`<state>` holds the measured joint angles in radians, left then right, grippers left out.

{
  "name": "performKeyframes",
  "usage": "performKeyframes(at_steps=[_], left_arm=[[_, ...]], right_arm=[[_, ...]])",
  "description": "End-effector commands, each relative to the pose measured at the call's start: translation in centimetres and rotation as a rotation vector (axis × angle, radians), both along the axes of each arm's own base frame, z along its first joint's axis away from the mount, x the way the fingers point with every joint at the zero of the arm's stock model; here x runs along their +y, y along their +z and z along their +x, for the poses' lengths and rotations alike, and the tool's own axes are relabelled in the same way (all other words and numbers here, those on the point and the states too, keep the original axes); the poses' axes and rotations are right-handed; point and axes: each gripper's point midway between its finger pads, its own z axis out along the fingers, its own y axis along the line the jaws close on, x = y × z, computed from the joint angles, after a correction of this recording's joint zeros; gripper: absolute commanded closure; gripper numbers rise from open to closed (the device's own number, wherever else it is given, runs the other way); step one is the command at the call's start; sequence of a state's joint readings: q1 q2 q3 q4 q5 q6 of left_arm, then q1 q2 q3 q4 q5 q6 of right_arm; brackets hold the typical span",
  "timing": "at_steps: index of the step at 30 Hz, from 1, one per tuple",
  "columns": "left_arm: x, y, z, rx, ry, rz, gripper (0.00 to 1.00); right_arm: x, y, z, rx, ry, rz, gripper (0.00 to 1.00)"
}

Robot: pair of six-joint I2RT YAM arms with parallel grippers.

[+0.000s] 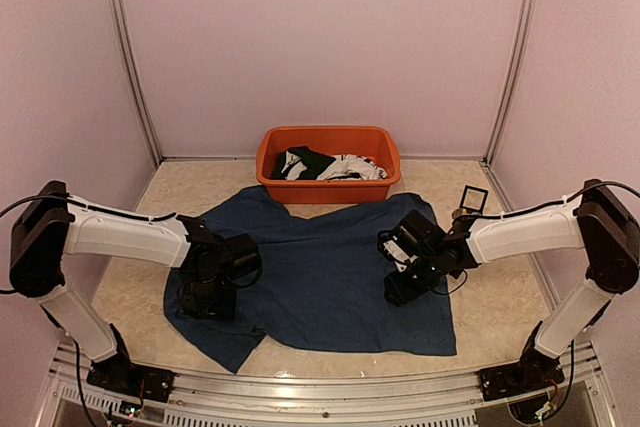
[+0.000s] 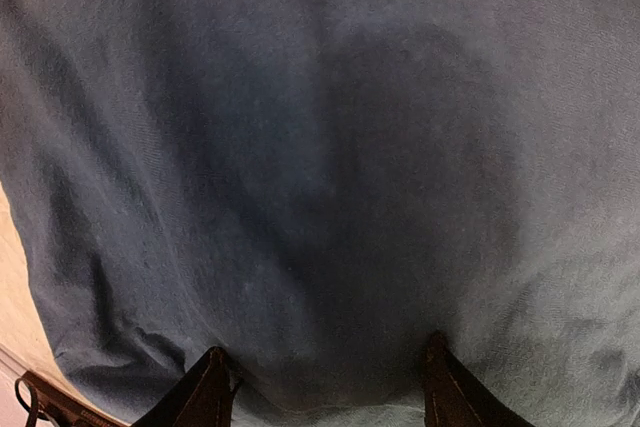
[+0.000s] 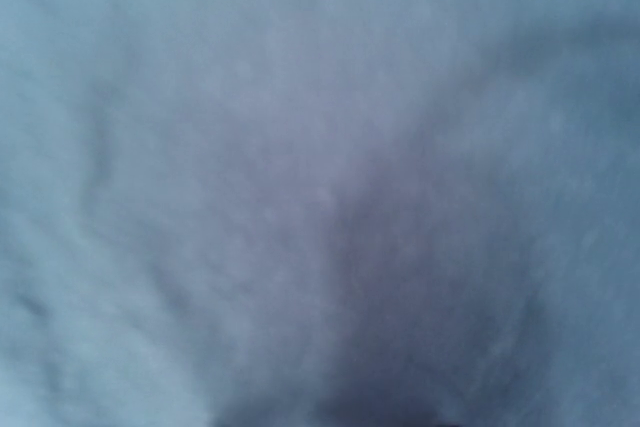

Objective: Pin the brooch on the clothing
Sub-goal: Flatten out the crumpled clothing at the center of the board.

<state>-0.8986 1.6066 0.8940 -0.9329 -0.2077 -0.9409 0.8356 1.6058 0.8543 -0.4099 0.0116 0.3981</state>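
The clothing (image 1: 320, 267), a large navy-blue T-shirt, lies spread over the middle of the table. My left gripper (image 1: 205, 299) points down onto its left part. In the left wrist view the shirt (image 2: 320, 147) fills the frame, and the left gripper (image 2: 325, 382) stands open, its two dark fingertips (image 2: 210, 392) wide apart and resting on the cloth. My right gripper (image 1: 398, 290) is low over the shirt's right part. The right wrist view is only blurred blue fabric (image 3: 320, 187), with no fingers in sight. The brooch is out of view.
An orange tub (image 1: 328, 162) holding black and white garments stands just behind the shirt. A small black-framed square thing (image 1: 470, 199) stands at the back right, beside the right forearm. Pale walls close in the table on three sides.
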Motion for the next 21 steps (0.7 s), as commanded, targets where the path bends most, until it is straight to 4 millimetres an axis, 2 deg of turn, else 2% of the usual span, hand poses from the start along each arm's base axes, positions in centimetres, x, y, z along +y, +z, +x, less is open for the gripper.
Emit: performKeyframes(at_steps=[1,6,8,12,15,21], left_arm=[[-0.1,-0.1,-0.2,-0.008,-0.012,0.026,0.38],[-0.5,-0.6,-1.4,0.026,-0.068,0.031,0.39],[-1.4,-1.0,-2.1,0.059,-0.113,-0.001,0.37],[-2.7,-0.6,-2.7,0.068,-0.177,-0.026,0.27],[-2.5,-0.2,-2.8,0.064,-0.194,-0.010,0.22],[-1.7,-0.6,-4.2,0.111,-0.228,0.012,0.03]], right_arm=[[-1.7,-1.8,-0.1,0.024,-0.086,-0.012,0.54],[-5.0,-3.7,-1.0,0.070,-0.186,-0.040,0.57],[-6.1,-4.0,-1.4,0.079,-0.217,-0.061,0.59],[-7.5,-4.2,-2.1,0.095,-0.257,-0.090,0.59],[-8.3,-4.0,-2.5,0.096,-0.273,-0.101,0.59],[-9.8,-2.7,-3.4,0.083,-0.291,-0.120,0.59]])
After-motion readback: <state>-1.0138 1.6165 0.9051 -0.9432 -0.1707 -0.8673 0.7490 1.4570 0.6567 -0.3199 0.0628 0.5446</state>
